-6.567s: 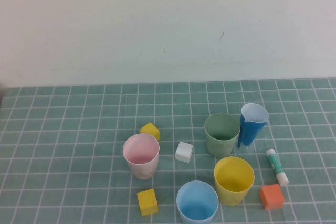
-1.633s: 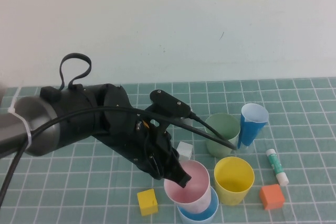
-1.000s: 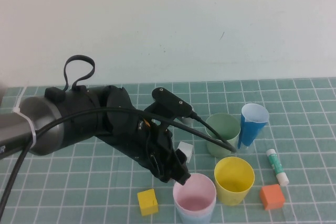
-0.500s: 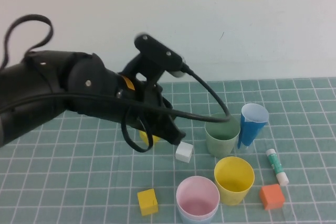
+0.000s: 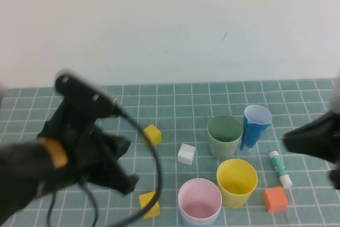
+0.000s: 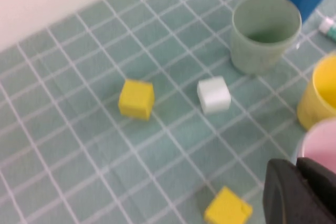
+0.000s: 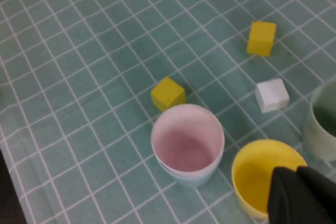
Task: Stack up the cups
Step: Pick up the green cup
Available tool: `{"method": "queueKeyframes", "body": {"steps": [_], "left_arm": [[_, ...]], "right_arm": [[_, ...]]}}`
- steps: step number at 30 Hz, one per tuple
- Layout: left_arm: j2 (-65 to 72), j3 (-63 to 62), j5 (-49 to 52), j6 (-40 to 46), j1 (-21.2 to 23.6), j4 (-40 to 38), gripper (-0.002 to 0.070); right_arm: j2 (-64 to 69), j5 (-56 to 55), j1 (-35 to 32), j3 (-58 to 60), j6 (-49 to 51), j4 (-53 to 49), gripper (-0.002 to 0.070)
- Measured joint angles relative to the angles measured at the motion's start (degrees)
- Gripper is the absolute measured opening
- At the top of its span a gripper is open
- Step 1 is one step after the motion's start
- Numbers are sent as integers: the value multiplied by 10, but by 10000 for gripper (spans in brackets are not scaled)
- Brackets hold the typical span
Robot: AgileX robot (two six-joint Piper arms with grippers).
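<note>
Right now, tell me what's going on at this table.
A two-armed robot is stacking cups. The pink cup already sits nested in the light blue cup near the front edge. The left gripper, shut and empty, hangs over the table's left side beside a yellow cube. The right gripper, also shut and empty, hangs at the right, near the glue stick. The yellow cup and the green cup stand unstacked. A dark blue cup stands beside the green one.

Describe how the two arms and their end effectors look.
The left arm is bulky matte black with an orange band, a black camera bar on top and a looping black cable. Its left end effector has blunt black fingers. The right arm is a dark blur; its right end effector is black too.
</note>
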Motion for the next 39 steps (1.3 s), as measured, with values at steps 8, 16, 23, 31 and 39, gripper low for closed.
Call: {"method": "queueKeyframes", "body": {"steps": [8, 16, 23, 31, 39], "left_arm": [[-138, 161, -34, -24, 0, 1, 1], [-230, 216, -48, -39, 0, -6, 0], [-236, 217, -67, -40, 0, 21, 0], [-236, 232, -85, -41, 0, 36, -1], [-234, 234, -93, -41, 0, 36, -1]], "right_arm": [[169, -44, 139, -128, 18, -63, -3], [398, 102, 140, -419, 128, -245, -3], [549, 190, 141, -621, 174, -367, 83], [605, 210, 141, -688, 180, -410, 445], [631, 211, 141, -691, 161, -406, 482]]}}
